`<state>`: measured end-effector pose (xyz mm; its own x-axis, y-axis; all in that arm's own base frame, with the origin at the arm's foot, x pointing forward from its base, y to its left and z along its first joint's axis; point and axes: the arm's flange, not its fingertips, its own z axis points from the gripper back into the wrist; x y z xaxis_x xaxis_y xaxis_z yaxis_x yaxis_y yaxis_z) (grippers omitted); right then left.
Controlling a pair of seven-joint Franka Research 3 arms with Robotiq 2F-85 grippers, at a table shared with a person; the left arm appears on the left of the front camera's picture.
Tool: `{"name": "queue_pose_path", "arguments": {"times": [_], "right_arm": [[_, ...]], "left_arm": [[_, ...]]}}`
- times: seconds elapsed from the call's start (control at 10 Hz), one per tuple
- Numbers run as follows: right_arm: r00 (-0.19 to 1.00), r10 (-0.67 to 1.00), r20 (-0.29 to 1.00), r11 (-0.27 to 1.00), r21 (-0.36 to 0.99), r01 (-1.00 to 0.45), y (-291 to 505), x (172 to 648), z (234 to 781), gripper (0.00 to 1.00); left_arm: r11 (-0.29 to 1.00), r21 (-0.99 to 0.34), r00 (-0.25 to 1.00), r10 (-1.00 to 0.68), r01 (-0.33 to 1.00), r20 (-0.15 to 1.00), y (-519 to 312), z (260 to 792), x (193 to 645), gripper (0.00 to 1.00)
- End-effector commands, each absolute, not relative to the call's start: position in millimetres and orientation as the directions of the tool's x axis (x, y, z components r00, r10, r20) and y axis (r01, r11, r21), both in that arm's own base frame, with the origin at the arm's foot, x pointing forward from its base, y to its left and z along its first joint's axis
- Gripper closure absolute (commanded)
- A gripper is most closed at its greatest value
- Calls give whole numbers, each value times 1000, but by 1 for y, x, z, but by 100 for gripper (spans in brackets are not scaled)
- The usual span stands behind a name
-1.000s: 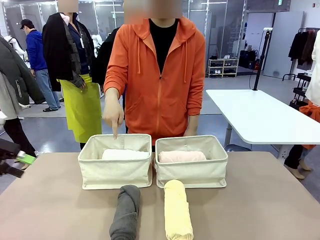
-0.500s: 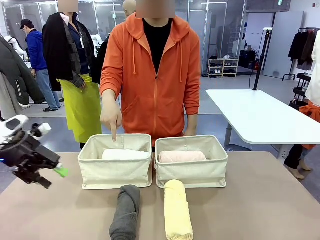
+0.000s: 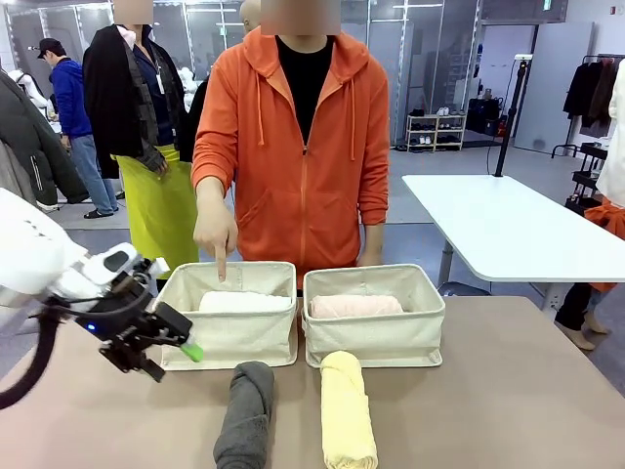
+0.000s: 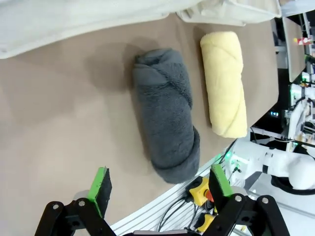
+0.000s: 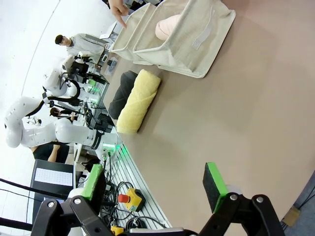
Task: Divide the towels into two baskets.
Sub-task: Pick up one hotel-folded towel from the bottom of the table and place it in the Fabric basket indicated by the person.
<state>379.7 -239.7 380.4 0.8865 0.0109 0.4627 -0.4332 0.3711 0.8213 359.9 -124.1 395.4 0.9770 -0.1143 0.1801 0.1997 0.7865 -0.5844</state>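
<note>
The job looks about half done. The white towel (image 3: pixel 244 302) lies in the left basket (image 3: pixel 227 344). The pink towel (image 3: pixel 355 306) lies in the right basket (image 3: pixel 376 342). So each basket has one towel in it.

Two towels are not in a basket yet. The grey towel (image 3: pixel 246 415) lies on the tabletop (image 3: pixel 508 391), on the near side of the left basket. The yellow towel (image 3: pixel 347 410) lies beside it, on the near side of the right basket. Its far end is right up against that basket's wall. The two rolls lie side by side with a small gap between them.

The left arm (image 3: pixel 39 264) reaches in from the left. The left jaws are wide apart and hold nothing. They hang over the tabletop, just left of the grey towel and close to the left basket. In the left wrist view the grey towel lies right ahead of them. The right jaws are wide apart too, and empty. They are over bare tabletop, well away from the towels.

The person's hand (image 3: pixel 215 230) points a finger down at the left basket. My guess is that the grey towel goes there next. Then the yellow one would go in the right basket, so each basket gets two.
</note>
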Motion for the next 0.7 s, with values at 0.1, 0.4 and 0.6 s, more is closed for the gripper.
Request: {"name": "queue_pose_path", "arguments": {"times": [0.1,0.4,0.6], "right_arm": [[884,7,468,366,821,-438,-239,379,384,0],[884,7,468,366,821,-438,-239,379,384,0],[884,7,468,366,821,-438,-239,379,384,0]], "left_arm": [[790,-591,981,-68,163,181,-149,341,293,0],[806,-569,983,-82,162,163,-166,324,294,0],[812,-565,984,-56,144,169,-169,319,293,0]]}}
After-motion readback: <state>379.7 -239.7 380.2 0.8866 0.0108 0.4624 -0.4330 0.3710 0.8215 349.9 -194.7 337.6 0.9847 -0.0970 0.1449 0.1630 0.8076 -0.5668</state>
